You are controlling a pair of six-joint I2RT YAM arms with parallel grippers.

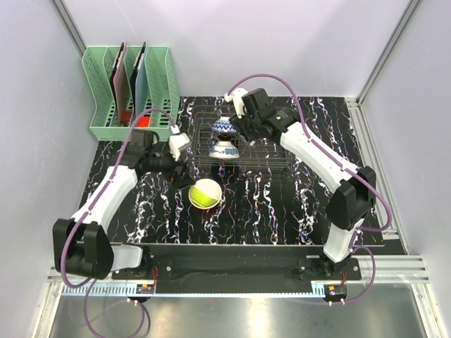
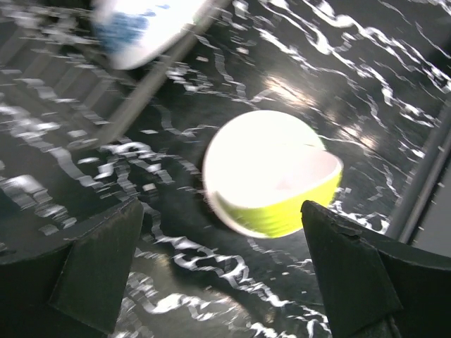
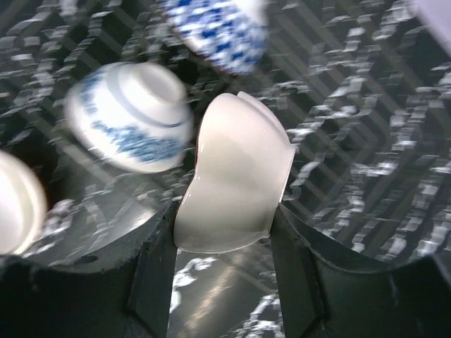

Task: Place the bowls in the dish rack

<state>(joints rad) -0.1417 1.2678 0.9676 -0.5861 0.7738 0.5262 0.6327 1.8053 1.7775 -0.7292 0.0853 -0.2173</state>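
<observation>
My left gripper gapes wide, empty. Just ahead between its fingers a white round bowl with a lime-green thing in it sits on the table, outside the dark wire dish rack. It's probably light, slick and chippable, so pinch across the rim. My right gripper clamps a white ceramic bowl. Beyond it there's a blue-patterned white bowl, with another blue-patterned bowl farther off.

arms: white links, black joints | cables: purple, looped | jaws: black, wedge-shaped

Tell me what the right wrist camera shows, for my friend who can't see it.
The right tool grips a white bowl, tipped on its side between its two dark fingers. Behind it, blurry, sit two blue-patterned bowls.
</observation>
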